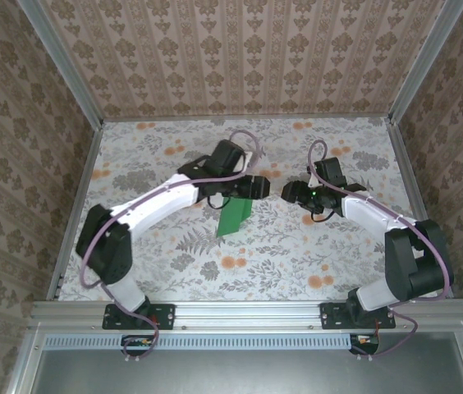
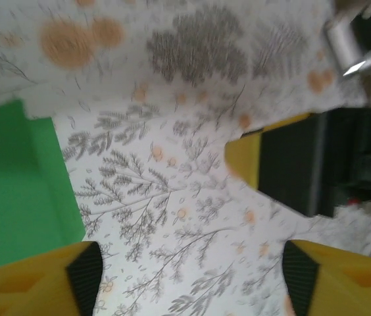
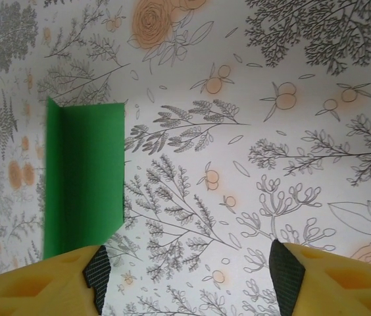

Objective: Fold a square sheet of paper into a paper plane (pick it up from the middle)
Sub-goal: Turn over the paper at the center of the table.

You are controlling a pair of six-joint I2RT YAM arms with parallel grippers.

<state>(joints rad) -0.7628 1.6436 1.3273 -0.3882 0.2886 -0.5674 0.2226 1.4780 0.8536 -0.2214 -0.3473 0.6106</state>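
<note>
The green sheet of paper [image 1: 234, 217] lies folded on the flowered table, narrower than a square, with a crease along its length. My left gripper [image 1: 264, 187] hovers just past the sheet's far end, open with nothing between its fingers. In the left wrist view the paper [image 2: 14, 184] is at the left edge, outside the open left gripper [image 2: 192, 270]. My right gripper [image 1: 287, 193] faces the left one across a small gap, to the right of the sheet. In the right wrist view the paper [image 3: 83, 178] lies left of the open right gripper [image 3: 189, 273], beside its left finger [image 3: 97, 273].
The table [image 1: 314, 254] is flat, with a floral cover, and is walled by patterned panels on three sides. A metal rail [image 1: 248, 312] runs along the near edge. The right gripper's yellow and black finger [image 2: 284, 164] shows close ahead in the left wrist view.
</note>
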